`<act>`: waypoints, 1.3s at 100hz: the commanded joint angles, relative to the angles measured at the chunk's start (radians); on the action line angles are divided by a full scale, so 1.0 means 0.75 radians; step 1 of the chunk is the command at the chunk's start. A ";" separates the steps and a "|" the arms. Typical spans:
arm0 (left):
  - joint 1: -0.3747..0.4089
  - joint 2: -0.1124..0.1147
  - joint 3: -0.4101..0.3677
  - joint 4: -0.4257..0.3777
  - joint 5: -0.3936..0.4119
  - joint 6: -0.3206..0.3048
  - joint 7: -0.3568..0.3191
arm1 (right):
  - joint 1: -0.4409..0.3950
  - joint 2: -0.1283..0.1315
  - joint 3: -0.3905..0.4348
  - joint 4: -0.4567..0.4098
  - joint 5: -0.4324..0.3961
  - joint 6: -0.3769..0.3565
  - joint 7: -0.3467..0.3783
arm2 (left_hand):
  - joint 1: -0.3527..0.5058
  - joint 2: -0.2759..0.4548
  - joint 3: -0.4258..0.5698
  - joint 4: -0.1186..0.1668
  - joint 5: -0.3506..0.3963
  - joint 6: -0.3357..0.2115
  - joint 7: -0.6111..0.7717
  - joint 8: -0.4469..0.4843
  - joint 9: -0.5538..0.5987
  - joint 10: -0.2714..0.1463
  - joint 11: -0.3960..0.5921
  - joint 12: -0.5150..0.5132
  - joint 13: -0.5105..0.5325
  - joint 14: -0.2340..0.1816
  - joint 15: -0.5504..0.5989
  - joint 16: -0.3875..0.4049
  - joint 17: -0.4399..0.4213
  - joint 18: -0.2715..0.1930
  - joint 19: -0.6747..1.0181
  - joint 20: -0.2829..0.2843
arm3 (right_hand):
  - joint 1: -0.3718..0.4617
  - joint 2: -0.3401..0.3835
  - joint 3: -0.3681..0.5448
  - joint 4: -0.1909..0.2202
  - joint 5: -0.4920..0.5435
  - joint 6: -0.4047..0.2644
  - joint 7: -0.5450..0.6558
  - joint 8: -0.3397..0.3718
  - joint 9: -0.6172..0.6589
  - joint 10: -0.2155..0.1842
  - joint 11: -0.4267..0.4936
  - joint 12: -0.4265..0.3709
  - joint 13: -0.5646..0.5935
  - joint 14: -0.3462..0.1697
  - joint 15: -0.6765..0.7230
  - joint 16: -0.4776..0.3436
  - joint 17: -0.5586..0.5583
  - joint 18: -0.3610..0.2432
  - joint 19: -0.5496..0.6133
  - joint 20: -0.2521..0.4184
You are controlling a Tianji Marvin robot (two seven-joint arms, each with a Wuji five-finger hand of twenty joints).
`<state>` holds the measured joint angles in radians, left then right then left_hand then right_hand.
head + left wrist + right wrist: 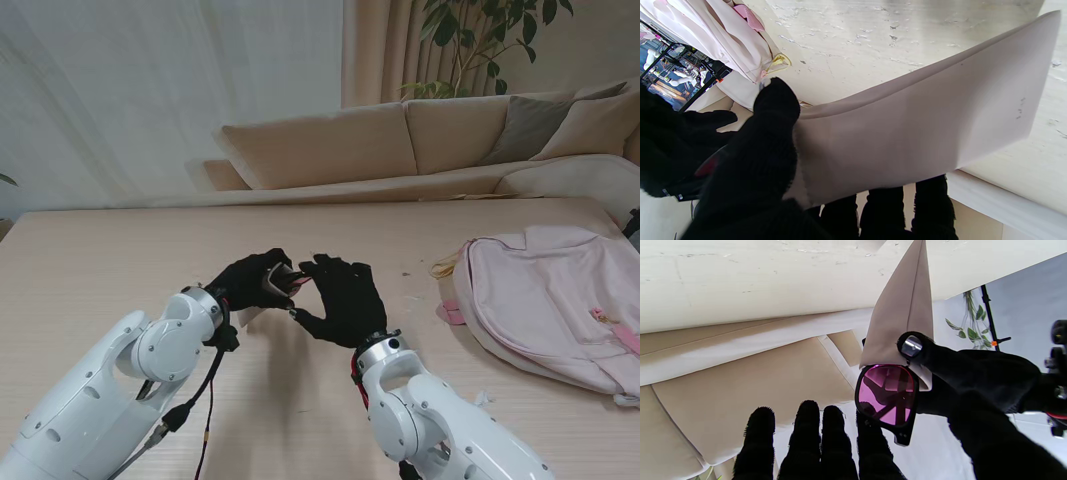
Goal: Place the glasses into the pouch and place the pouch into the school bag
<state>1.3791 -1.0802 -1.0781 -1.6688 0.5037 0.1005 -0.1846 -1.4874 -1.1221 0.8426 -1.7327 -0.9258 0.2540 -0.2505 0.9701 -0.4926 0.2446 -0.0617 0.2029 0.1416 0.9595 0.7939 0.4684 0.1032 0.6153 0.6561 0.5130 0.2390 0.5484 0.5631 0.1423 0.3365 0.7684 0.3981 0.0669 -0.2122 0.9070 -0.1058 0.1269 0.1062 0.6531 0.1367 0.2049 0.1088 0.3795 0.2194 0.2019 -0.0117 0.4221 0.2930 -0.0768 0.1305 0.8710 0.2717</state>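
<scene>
The beige pouch (923,126) hangs above the table, pinched at its open end by my left hand (252,282); from the stand only a pale sliver of the pouch (250,316) shows under that hand. My right hand (342,298) meets it fingertip to fingertip at the table's middle. It is open and does not hold the glasses (888,395), which have a black frame and pink lenses. One lens end sits right at the pouch (903,316) mouth, with most of that lens still outside. The pink school bag (545,300) lies flat on the table to the right, apart from both hands.
A beige sofa (400,140) runs along the table's far edge, with a potted plant (480,40) behind it. The light wooden table (120,260) spreads to the left of my arms. A yellow cord (443,267) lies at the bag's left end.
</scene>
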 commanded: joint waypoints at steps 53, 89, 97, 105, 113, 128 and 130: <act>0.029 -0.024 -0.010 -0.097 -0.035 0.006 0.024 | 0.060 -0.023 -0.073 -0.039 -0.038 0.106 0.039 | 0.107 0.204 0.046 0.052 0.092 -0.085 0.151 0.053 0.001 0.018 0.012 0.006 0.042 0.024 0.036 0.033 -0.005 0.045 0.057 0.027 | -0.030 0.135 -0.201 -0.024 -0.052 -0.028 -0.129 -0.090 -0.044 -0.002 -0.175 -0.078 -0.089 -0.036 -0.069 -0.041 -0.039 -0.037 -0.189 0.159; 0.073 -0.039 -0.056 -0.123 -0.029 0.012 0.104 | -0.034 -0.052 0.107 -0.015 0.123 -0.051 -0.109 | 0.053 0.245 0.021 0.045 0.159 -0.150 0.146 0.050 0.088 -0.045 -0.024 -0.021 0.021 0.015 -0.011 0.013 -0.109 0.053 -0.007 -0.001 | 0.074 -0.168 -0.279 0.025 -0.048 -0.050 0.201 0.125 -0.049 0.023 0.417 0.156 0.019 0.010 0.142 0.068 -0.017 -0.009 -0.054 0.229; 0.076 -0.044 -0.060 -0.123 -0.050 0.022 0.118 | -0.051 -0.061 0.132 0.002 0.193 -0.046 -0.110 | 0.042 0.260 0.012 0.039 0.171 -0.153 0.142 0.048 0.090 -0.044 -0.027 -0.022 -0.014 0.019 -0.032 0.007 -0.123 0.054 -0.015 -0.005 | 0.091 -0.238 -0.325 0.042 -0.018 -0.049 0.237 0.135 -0.049 0.020 0.551 0.201 0.052 0.022 0.171 0.083 -0.018 -0.001 -0.036 0.212; 0.080 -0.052 -0.061 -0.118 -0.068 0.022 0.147 | -0.055 -0.074 0.145 0.033 0.284 -0.074 -0.116 | 0.020 0.264 -0.005 0.042 0.205 -0.189 0.125 0.048 0.113 -0.044 -0.083 -0.058 -0.071 0.014 -0.085 -0.018 -0.142 0.052 -0.035 -0.017 | 0.153 -0.337 -0.330 0.052 0.042 -0.046 0.252 0.142 0.023 0.035 0.611 0.218 0.096 0.042 0.201 0.097 -0.024 0.017 -0.036 0.203; 0.079 -0.063 -0.056 -0.102 -0.092 0.010 0.187 | -0.043 -0.070 0.150 0.055 0.342 -0.109 -0.056 | 0.003 0.261 0.004 0.039 0.222 -0.193 0.105 0.047 0.098 -0.028 -0.158 -0.116 -0.143 0.012 -0.132 -0.049 -0.160 0.047 -0.049 -0.026 | 0.201 -0.386 -0.333 0.052 0.050 -0.054 0.242 0.141 0.061 0.036 0.622 0.221 0.124 0.046 0.210 0.102 -0.027 0.025 -0.036 0.201; 0.083 -0.066 -0.059 -0.095 -0.105 -0.028 0.203 | 0.005 -0.068 0.135 0.105 0.390 -0.157 -0.008 | -0.023 0.277 -0.001 0.033 0.247 -0.240 0.094 0.057 0.067 -0.051 -0.183 -0.144 -0.195 -0.023 -0.141 -0.059 -0.177 0.033 -0.055 -0.030 | 0.355 -0.398 -0.319 0.036 0.015 -0.175 0.238 0.147 0.075 0.017 0.630 0.227 0.158 0.037 0.221 0.111 -0.023 0.036 -0.013 0.206; 0.084 -0.068 -0.060 -0.093 -0.106 -0.034 0.211 | 0.012 -0.068 0.132 0.115 0.386 -0.163 -0.011 | -0.024 0.278 -0.001 0.033 0.254 -0.243 0.095 0.061 0.071 -0.050 -0.182 -0.146 -0.191 -0.027 -0.140 -0.060 -0.176 0.034 -0.053 -0.029 | 0.368 -0.400 -0.314 0.031 0.009 -0.199 0.243 0.151 0.075 0.018 0.628 0.227 0.162 0.038 0.222 0.112 -0.022 0.038 -0.005 0.208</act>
<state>1.4364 -1.1231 -1.1199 -1.7340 0.4288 0.0982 -0.0151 -1.4960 -1.1733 0.9496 -1.6656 -0.6286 0.1434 -0.2440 0.9302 -0.4667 0.2009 -0.0617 0.2781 0.1165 0.9272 0.7953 0.5339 0.0901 0.4879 0.5635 0.3882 0.2515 0.4471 0.5345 0.0282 0.3488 0.7556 0.3879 0.3171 -0.4991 0.6945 -0.1002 0.1589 0.0150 0.8375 0.2345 0.2376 0.1231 0.8353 0.3737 0.2947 0.0249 0.5740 0.3669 -0.0883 0.1573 0.8455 0.4354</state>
